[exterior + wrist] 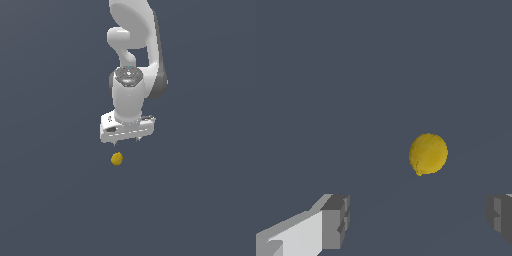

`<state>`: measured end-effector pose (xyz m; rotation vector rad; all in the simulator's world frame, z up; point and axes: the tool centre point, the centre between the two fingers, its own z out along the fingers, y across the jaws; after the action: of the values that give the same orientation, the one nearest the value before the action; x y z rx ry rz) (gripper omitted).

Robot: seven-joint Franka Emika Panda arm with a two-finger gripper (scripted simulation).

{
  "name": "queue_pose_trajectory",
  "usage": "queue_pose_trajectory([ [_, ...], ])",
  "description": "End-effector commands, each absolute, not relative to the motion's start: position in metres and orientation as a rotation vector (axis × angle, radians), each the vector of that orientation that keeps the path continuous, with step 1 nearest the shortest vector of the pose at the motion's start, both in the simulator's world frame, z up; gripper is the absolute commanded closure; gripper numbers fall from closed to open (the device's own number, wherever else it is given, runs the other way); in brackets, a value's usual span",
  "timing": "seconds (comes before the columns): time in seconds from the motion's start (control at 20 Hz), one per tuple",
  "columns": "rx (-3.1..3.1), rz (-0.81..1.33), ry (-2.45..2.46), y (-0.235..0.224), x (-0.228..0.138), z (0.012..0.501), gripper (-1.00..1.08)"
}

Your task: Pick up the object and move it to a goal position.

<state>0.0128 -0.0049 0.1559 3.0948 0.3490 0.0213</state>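
A tiny yellow-orange lemon (117, 159) lies on the dark grey ground, below the white gripper in the exterior view. The gripper (127, 141) hangs from the white arm with its fingers pointing down, a little above the lemon and slightly toward the exterior view's right of it. It is open and empty. In the wrist view the lemon (428, 154) shows ahead of the gap between the two grey fingertips (336, 220), which stand wide apart. Nothing touches the lemon.
The white arm (134, 45) rises out of the top of the exterior view. The dark grey ground (50, 200) shows all around.
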Motion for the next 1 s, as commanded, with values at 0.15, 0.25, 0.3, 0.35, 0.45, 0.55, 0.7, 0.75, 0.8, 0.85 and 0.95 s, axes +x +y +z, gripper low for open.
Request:
queue_pose_trajectory([
  [0.15, 3.082, 0.012, 0.487, -0.019, 0.02, 0.134, -0.92],
  [0.25, 3.075, 0.009, 0.549, -0.025, 0.023, 0.124, -0.92],
  [0.3, 3.071, 0.007, 0.578, -0.028, 0.024, 0.119, -0.92],
  [0.35, 3.067, 0.006, 0.606, -0.031, 0.025, 0.115, -0.92],
  [0.45, 3.06, 0.004, 0.656, -0.036, 0.027, 0.106, -0.92],
  [0.55, 3.054, 0.003, 0.7, -0.04, 0.029, 0.099, -0.92],
  [0.7, 3.045, 0.001, 0.753, -0.046, 0.031, 0.09, -0.92],
  [0.75, 3.042, 0.001, 0.767, -0.047, 0.031, 0.088, -0.92],
  [0.8, 3.04, 0.001, 0.779, -0.048, 0.032, 0.085, -0.92],
  [0.85, 3.038, 0.0, 0.79, -0.05, 0.032, 0.084, -0.92],
  [0.95, 3.035, 0.0, 0.807, -0.051, 0.032, 0.081, -0.92],
])
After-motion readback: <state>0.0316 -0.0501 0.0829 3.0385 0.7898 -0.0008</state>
